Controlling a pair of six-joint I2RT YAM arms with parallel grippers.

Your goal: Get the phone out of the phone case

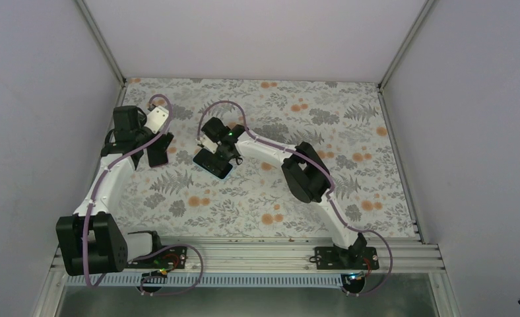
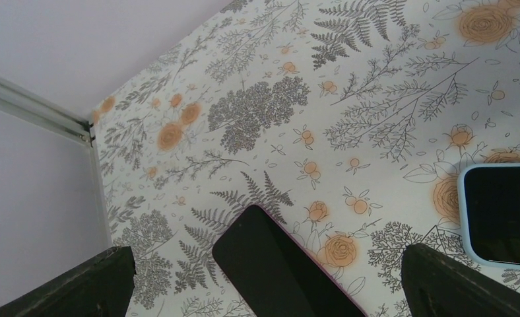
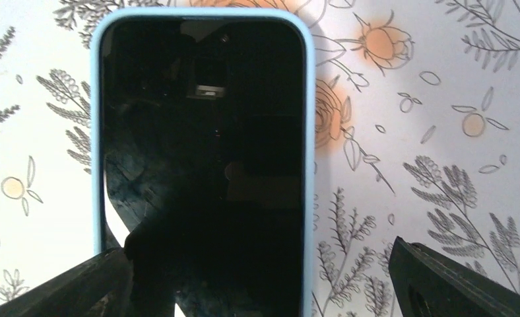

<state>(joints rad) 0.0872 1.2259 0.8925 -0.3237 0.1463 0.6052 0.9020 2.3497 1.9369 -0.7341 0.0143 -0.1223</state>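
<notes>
Worktop: floral print with grey ferns and orange blooms, pale walls on three sides.

Phone: lies flat on the worktop, screen up and dark. In the overhead view it is left of centre and set at a slant. It sits inside the phone case, whose pale blue rim runs round the top and both long sides of the screen.

Right tool: hangs directly over the phone's lower end with jaws spread wide, gripping nothing. One finger is at the case's outer edge, low left in the wrist view; whether it touches cannot be told. The other finger is well apart from the case, over bare print.

Left tool: nearer the left wall, jaws also spread wide and empty. A second handset, black with a thin pink edge, lies flat on the worktop under it. It shows between the two fingers and touches neither.

Left wrist view: the blue-cased phone shows at the right edge, apart from the second handset.

Overhead: the two handsets lie near each other but not touching, the blue-cased one to the right. Both arms reach over the worktop's left half.
</notes>
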